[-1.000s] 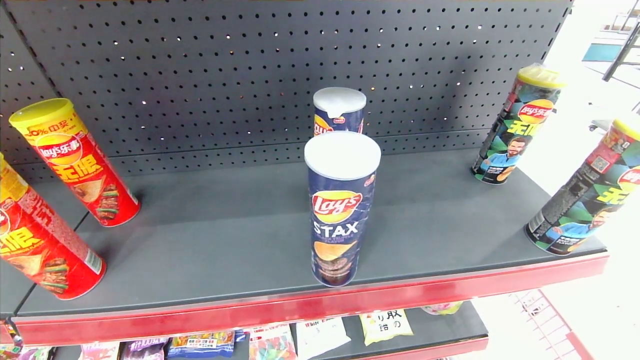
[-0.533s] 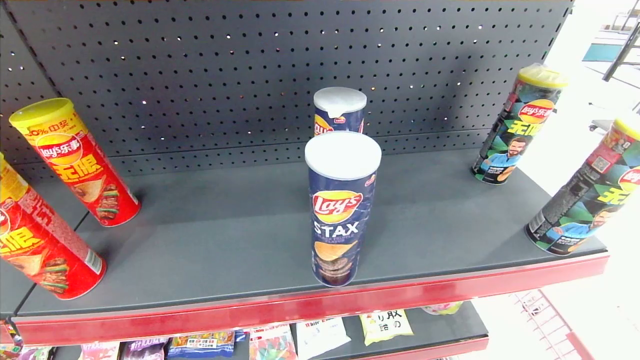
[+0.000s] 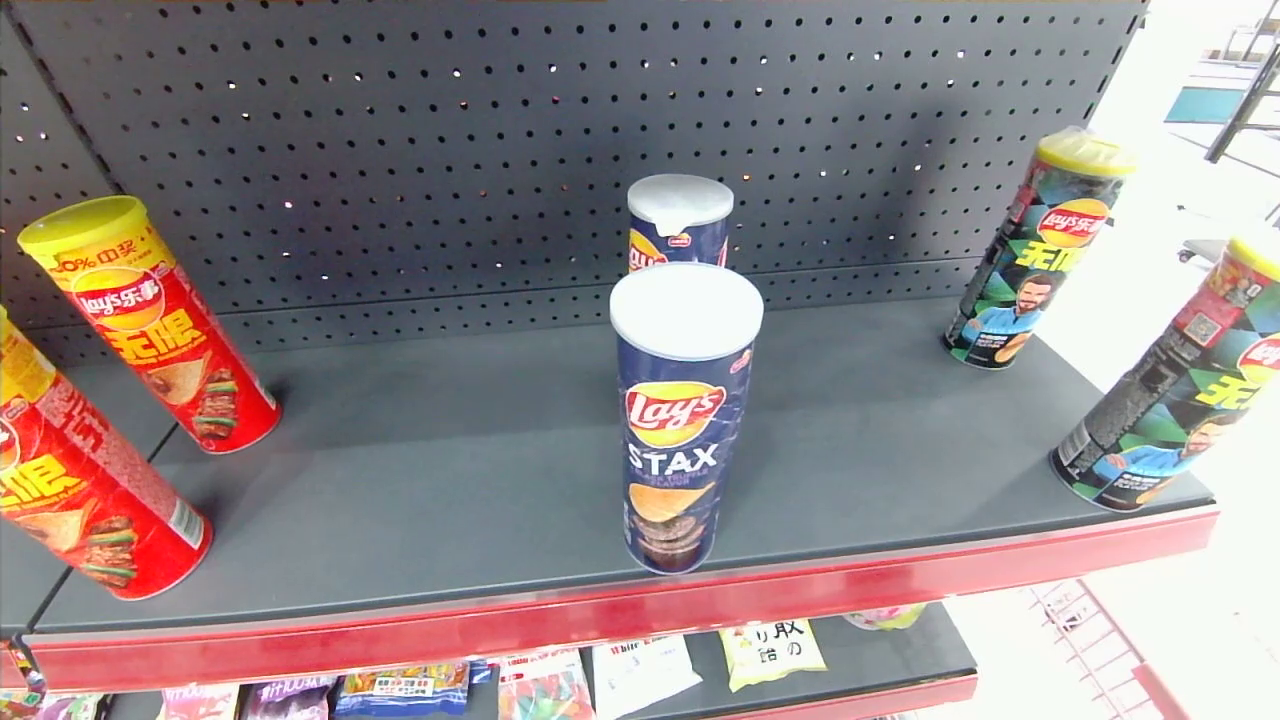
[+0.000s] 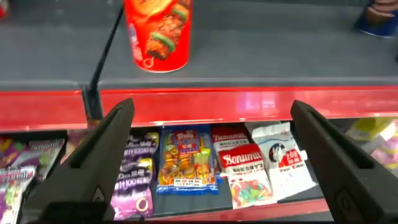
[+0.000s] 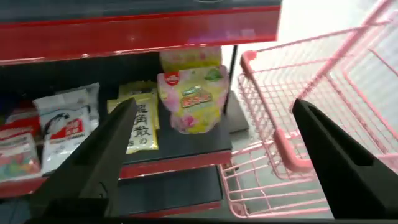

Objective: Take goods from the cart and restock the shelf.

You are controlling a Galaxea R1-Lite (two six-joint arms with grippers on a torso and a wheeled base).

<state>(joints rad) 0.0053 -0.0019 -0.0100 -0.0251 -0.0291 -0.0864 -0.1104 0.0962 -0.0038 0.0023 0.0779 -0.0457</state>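
Both sets of jaws are wide open holding nothing, so I'd dip the right ones straight into the pink cart (image 5: 287,154), clear of its rim, for a firm grab.

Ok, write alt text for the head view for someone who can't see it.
A grey shelf with a red front edge holds six upright chip cans: two navy cans one behind the other in the middle, two red cans at the left, two dark patterned cans with yellow lids at the right. Snack bags lie on the shelf below.
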